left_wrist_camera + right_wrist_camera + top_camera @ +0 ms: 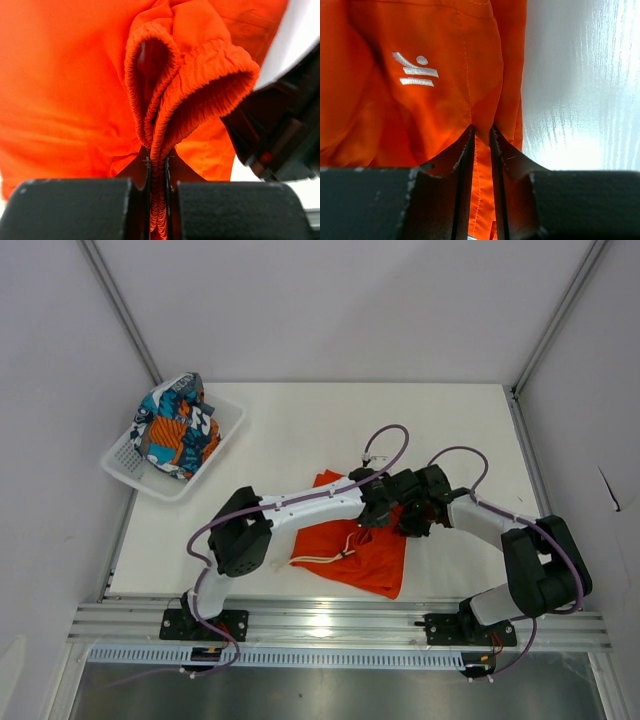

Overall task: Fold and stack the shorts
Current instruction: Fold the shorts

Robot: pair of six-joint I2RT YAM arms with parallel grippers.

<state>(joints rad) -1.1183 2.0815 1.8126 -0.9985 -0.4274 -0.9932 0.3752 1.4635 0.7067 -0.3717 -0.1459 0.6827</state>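
The orange shorts [372, 562] lie mid desk [300, 425], hem near the front edge. Elastic waistband [200, 85] clamped tight in left claw [157, 167]; fabric edge pinched in right claw [481, 134]. The patterned shorts [175, 425] sit in basket [232, 426], far-left corner.

No legible lettering; the orange shorts [370, 125] bear a white emblem [416, 70] of bars and dot

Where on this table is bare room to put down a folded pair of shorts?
Free: the far strip of the table from the basket to the right edge; also the patch between basket and left arm. Crowded: the middle, where the left gripper and right gripper pinch the orange shorts.
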